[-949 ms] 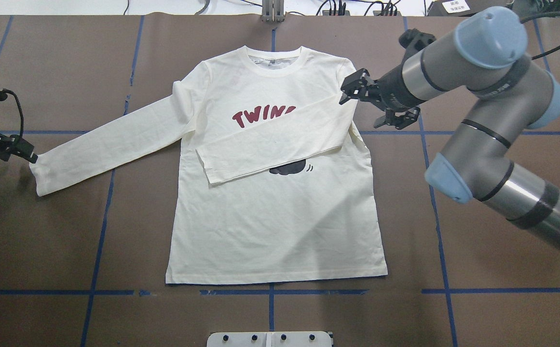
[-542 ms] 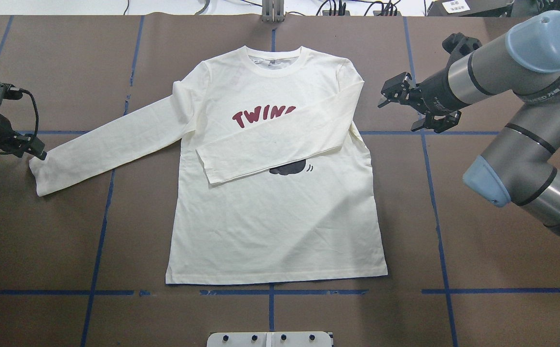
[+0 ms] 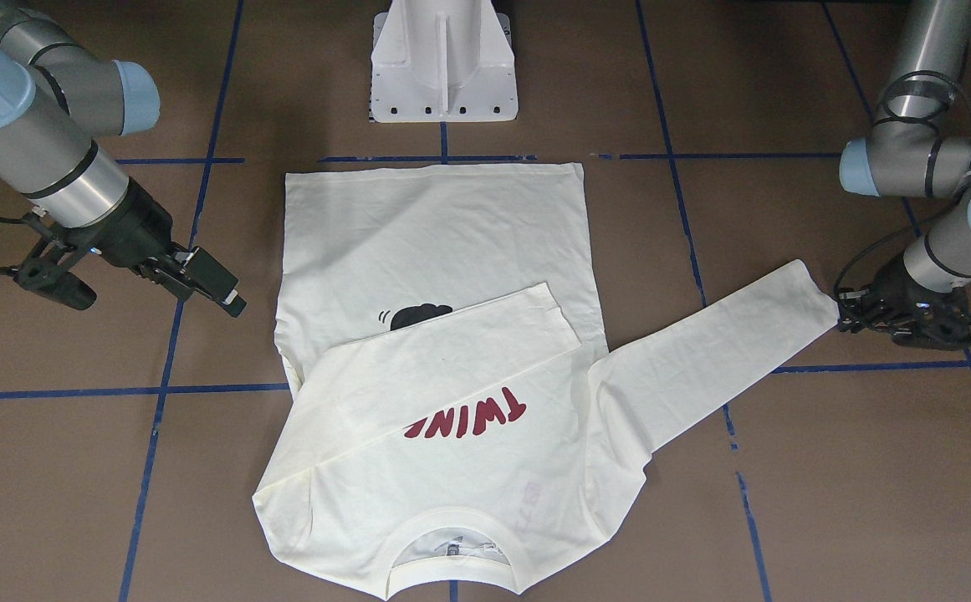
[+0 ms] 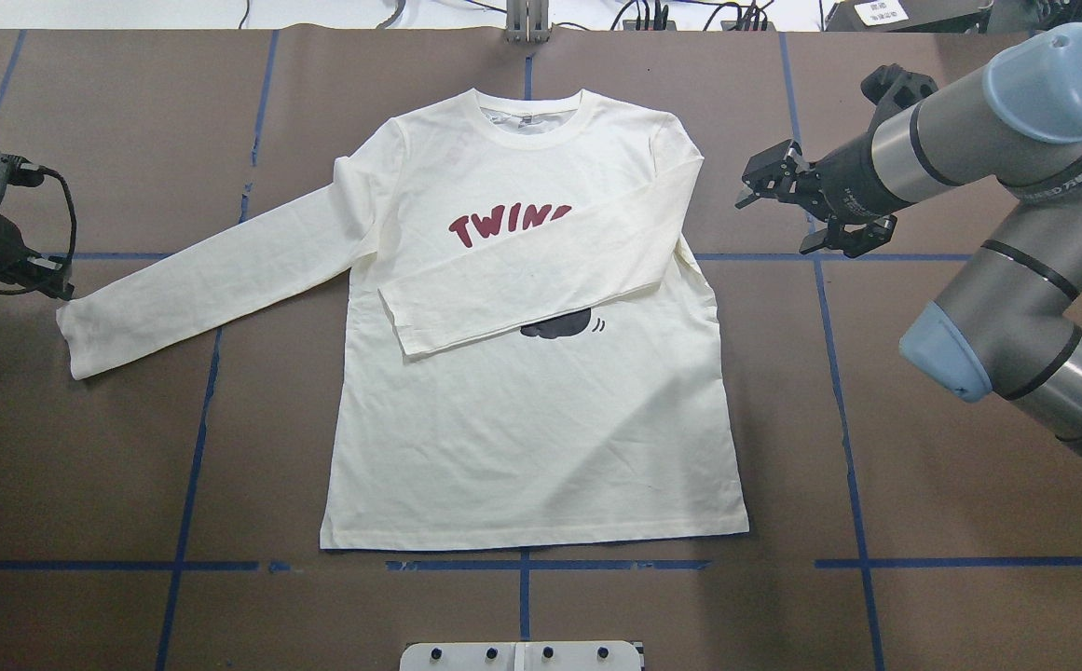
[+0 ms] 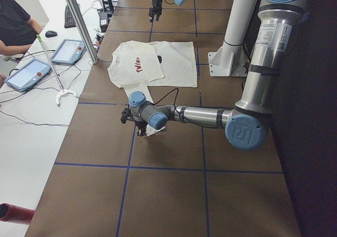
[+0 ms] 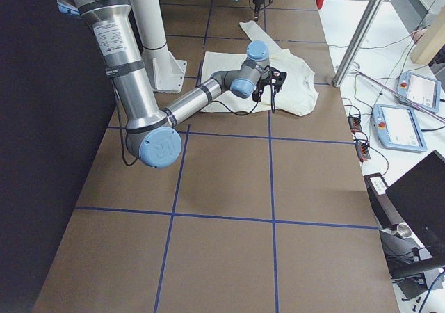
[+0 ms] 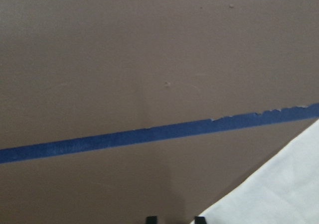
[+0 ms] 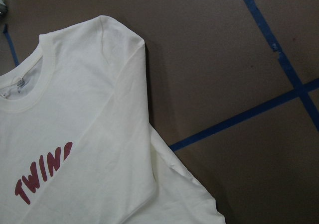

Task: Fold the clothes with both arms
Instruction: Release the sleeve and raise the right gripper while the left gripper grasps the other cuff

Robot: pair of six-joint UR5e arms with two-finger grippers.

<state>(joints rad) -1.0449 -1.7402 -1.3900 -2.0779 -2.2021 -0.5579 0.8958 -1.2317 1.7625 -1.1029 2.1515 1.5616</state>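
The shirt (image 4: pixel 541 419) lies flat, print up, in the middle of the table (image 4: pixel 923 466), its collar (image 4: pixel 531 135) on the far side from the robot and its hem towards the base (image 3: pixel 443 58); the hem runs just inside a blue tape line (image 4: pixel 596 564). The sleeve on the robot's right (image 4: pixel 541 280) is folded in across the chest, slanting down to the left; it covers the tail of the red lettering (image 4: pixel 503 225), so only "TWIN" and part of another letter can be read, and it hides most of the black print (image 4: pixel 554 326) too. The other sleeve (image 4: pixel 214 280) stretches out flat towards the robot's left, the cuff well clear of the body.

The left gripper (image 4: pixel 54 284) sits low on the table right at that cuff's far corner; from its wrist camera the two fingertips (image 7: pixel 151 219) stand a little apart with bare brown table between them and the cloth's edge just beside one of them; it is nearly shut and still closing, and grips nothing yet; whether it touches the cuff I cannot tell.

The right gripper (image 4: pixel 750 184) hangs off the shirt's right shoulder, near but apart from the cloth; its jaws are parted and empty; its wrist camera looks down on the collar, the shoulder and the folded sleeve.
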